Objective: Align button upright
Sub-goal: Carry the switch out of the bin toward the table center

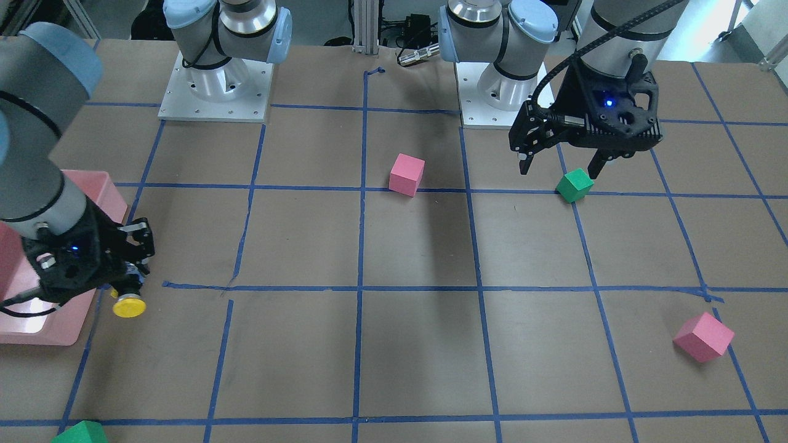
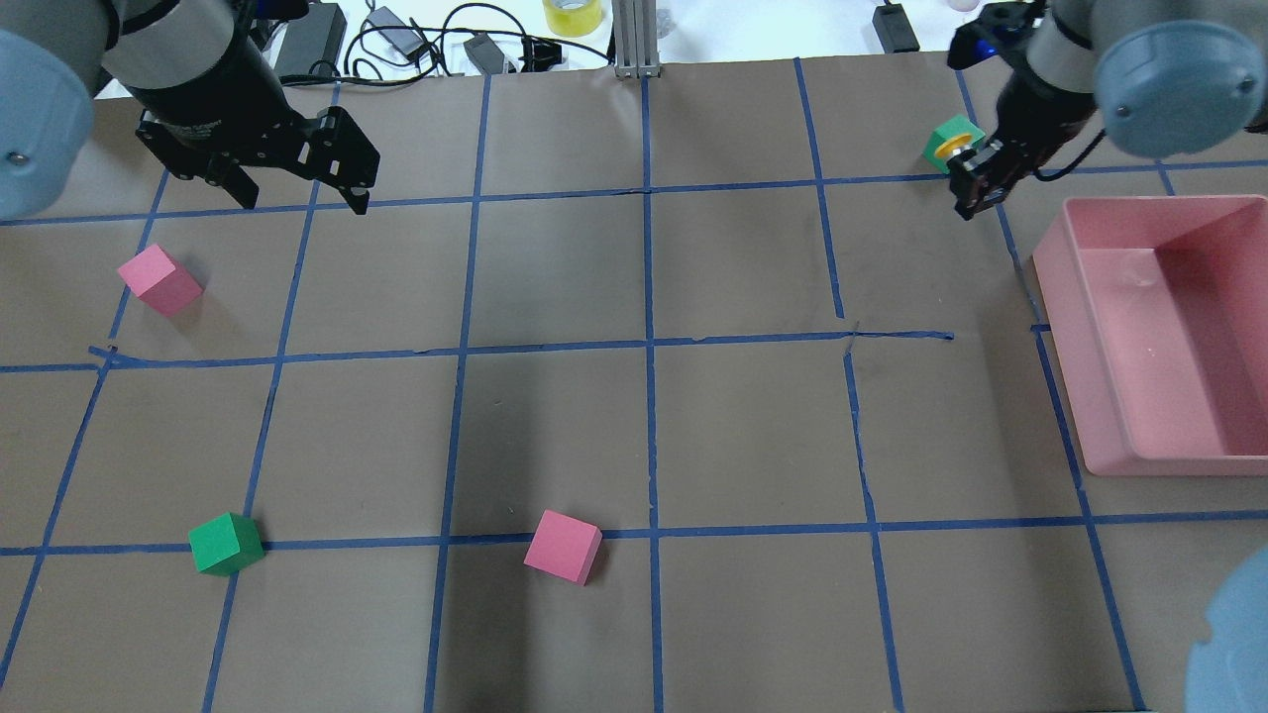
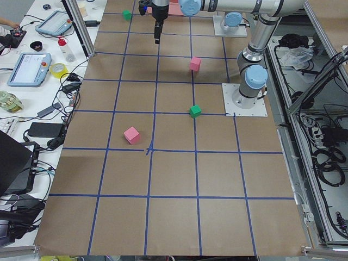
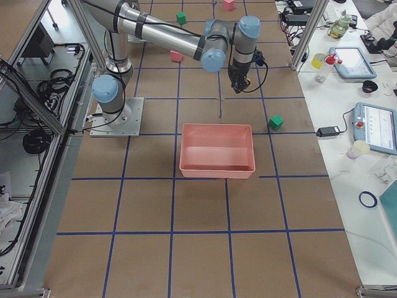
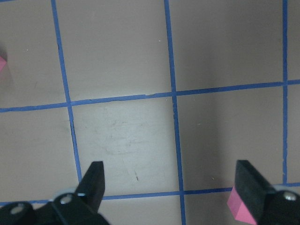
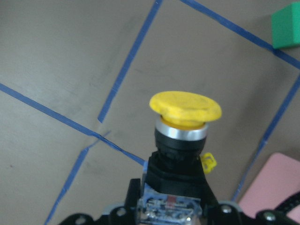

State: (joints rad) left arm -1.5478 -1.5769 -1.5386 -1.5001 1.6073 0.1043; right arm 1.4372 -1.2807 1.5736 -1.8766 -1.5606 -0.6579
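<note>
Grips the button by its body in closed right jaws, cap jutting sideways, left jaws spread empty; likely needs turning cap-up, then setting down.

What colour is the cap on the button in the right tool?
Yellow. The button shows best in the right wrist-mounted view.

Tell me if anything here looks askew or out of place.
The button is not upright: shut in the right gripper, its yellow cap points out sideways from the gripper, rather than up.
</note>
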